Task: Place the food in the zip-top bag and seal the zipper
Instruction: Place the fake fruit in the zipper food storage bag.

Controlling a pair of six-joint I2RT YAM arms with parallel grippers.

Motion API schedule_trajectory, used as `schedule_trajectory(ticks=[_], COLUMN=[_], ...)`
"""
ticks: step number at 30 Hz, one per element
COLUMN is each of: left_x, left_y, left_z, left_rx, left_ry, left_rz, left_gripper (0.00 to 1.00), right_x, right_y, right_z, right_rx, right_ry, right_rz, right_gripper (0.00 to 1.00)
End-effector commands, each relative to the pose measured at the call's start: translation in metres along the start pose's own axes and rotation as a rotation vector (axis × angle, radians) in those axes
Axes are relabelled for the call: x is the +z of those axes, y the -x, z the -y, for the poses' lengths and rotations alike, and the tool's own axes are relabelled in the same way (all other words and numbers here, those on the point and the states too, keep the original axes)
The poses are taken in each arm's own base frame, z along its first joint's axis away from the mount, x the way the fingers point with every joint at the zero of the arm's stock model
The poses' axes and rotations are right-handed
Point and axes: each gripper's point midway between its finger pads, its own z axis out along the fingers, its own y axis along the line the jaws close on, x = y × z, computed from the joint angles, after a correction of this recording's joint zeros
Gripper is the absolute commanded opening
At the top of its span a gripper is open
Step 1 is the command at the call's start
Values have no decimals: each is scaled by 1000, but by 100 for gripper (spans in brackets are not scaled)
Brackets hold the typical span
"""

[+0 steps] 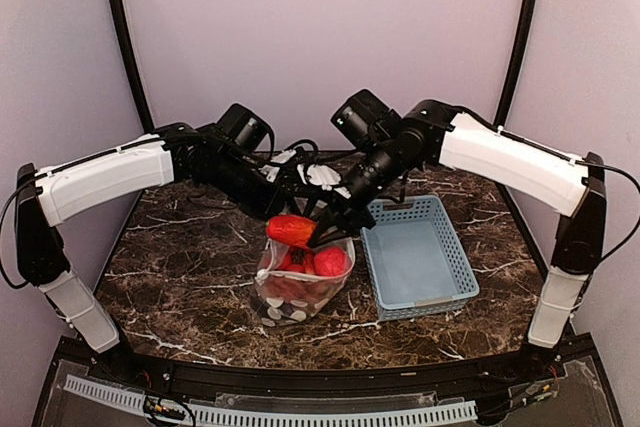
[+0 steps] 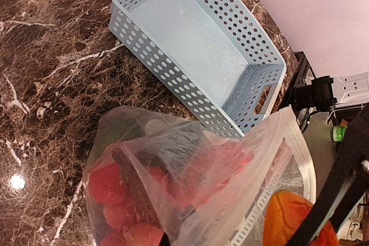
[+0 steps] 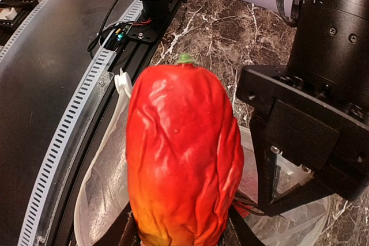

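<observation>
Zip-top bag [image 1: 300,292], red food [image 1: 330,260] inside, on table [image 1: 190,267].
Left hand [image 1: 274,213] closed, pinching its rim; right hand [image 1: 320,237] grips red-orange pepper [image 1: 290,230], bag mouth just below that hand.

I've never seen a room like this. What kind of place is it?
Probably a robot lab's test booth: a left arm and right arm mounted at one marble-patterned table, plain walls close around, a toy pepper held over a bag.
</observation>
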Motion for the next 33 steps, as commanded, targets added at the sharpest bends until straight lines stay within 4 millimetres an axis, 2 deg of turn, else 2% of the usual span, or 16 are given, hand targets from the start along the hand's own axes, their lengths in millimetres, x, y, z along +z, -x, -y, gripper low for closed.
schedule_trajectory(ticks=[1,4,7,9,15,19,22,28,33], left_x=[-19,-21,-22,-22,-21,-22,-22,-19,-19], left_y=[4,3,3,3,1,2,2,1,2], left_z=[13,14,16,17,16,15,14,12,12], left_rx=[26,29,31,30,27,34,35,30,27], left_ry=[-25,-27,-36,-47,-46,-41,-36,-32,-32], left_rz=[32,33,37,42,40,43,43,36,37], left_gripper=[1,1,1,1,1,1,1,1,1], right_x=[9,16,22,20,-19,-36,-36,-7,10], right_y=[16,15,11,11,36,40,28,-19,-35], right_z=[2,2,1,2,-11,-29,-48,-75,-85], right_rx=[-30,1,27,32,-12,-25,-36,-68,-105], right_ry=[33,72,99,96,64,66,86,68,38], right_rz=[74,82,71,68,119,112,48,-173,-272], right_gripper=[36,41,55,60,65,64,60,59,59])
